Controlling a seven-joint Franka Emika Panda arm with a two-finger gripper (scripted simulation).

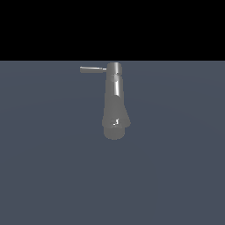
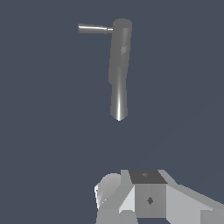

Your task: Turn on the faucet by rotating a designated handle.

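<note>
The faucet [image 1: 115, 103] is a shiny grey tapered cylinder, narrow at the capped end and flaring to a round base. It also shows in the wrist view as the faucet [image 2: 119, 70]. The handle [image 1: 92, 69], a thin short grey rod, sticks sideways from the narrow cap toward the exterior view's left, and the wrist view shows this handle [image 2: 92, 29] too. White and grey blocky parts of my gripper [image 2: 148, 197] fill one edge of the wrist view, well apart from the faucet. Its fingertips are not clearly shown. In the exterior view the gripper is out of sight.
A flat, dark blue-grey floor [image 1: 176, 176] surrounds the faucet. Above the floor's far edge, the exterior view is black.
</note>
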